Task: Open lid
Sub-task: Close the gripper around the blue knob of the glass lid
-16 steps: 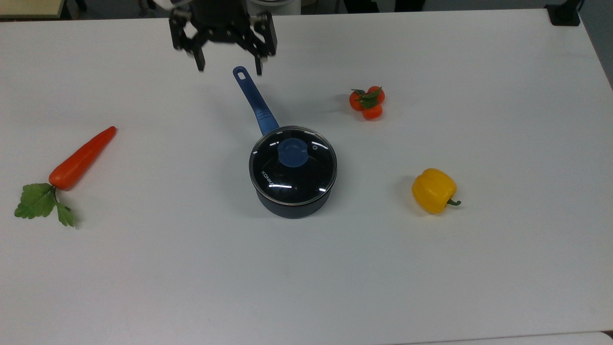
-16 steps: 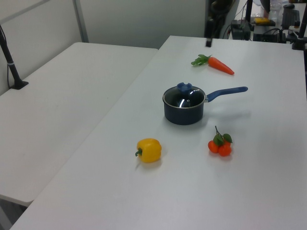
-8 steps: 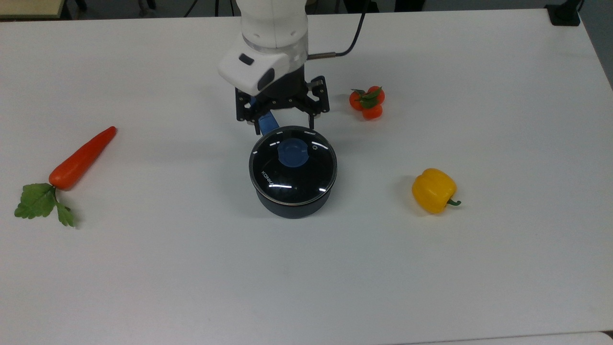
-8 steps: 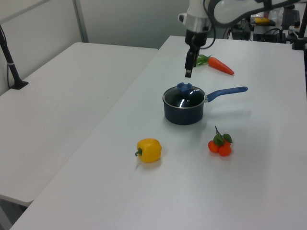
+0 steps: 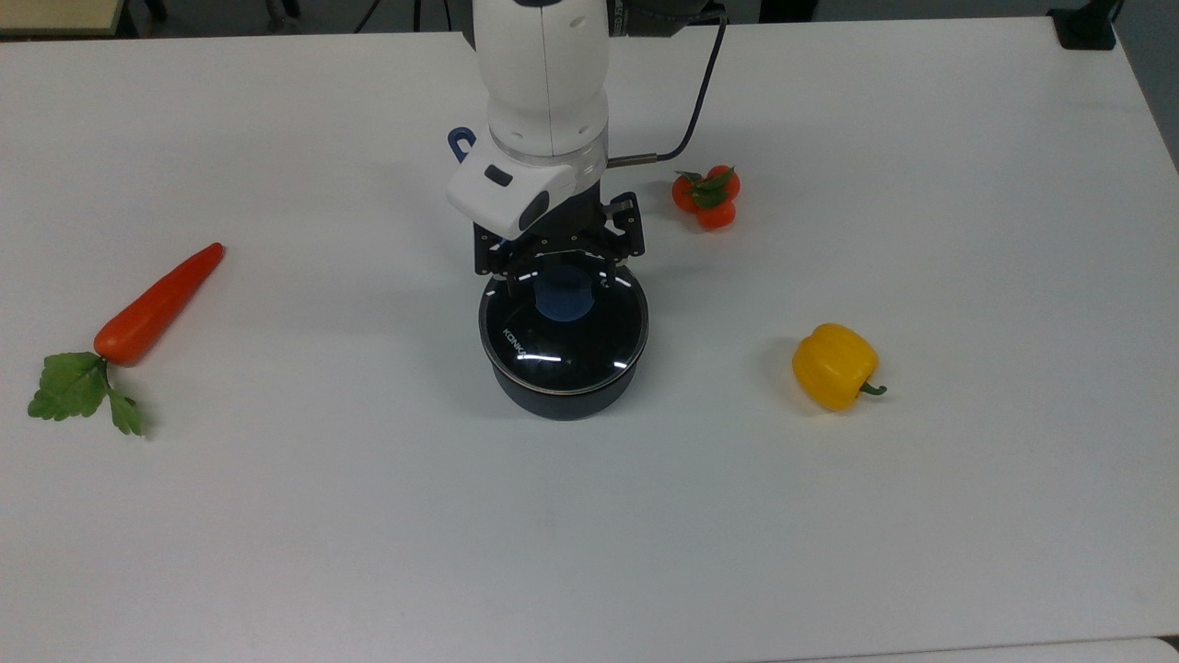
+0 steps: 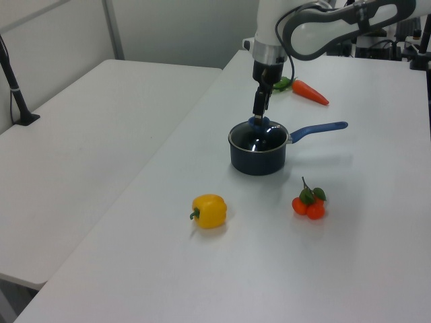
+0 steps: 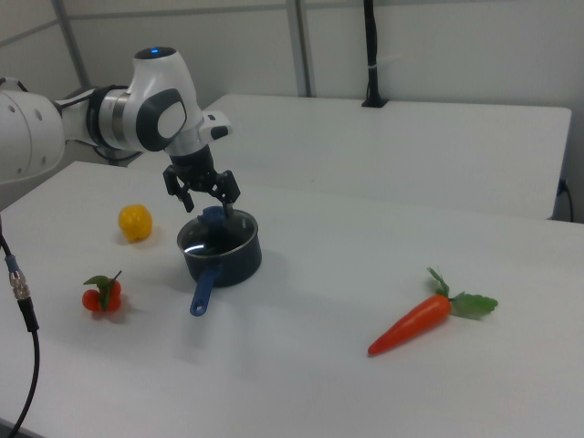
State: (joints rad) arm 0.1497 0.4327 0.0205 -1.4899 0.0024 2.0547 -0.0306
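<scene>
approach step: tool [image 5: 559, 276], fingers apart, straddles the lid [image 5: 564, 318] knob [image 5: 564, 296]. next: likely settle, then close on knob.

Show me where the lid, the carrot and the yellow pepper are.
lid [image 5: 564, 336], top view, on the glass below the knob
carrot [image 5: 158, 304], top view, mid orange body
yellow pepper [image 5: 832, 366], top view, centre of the fruit
</scene>
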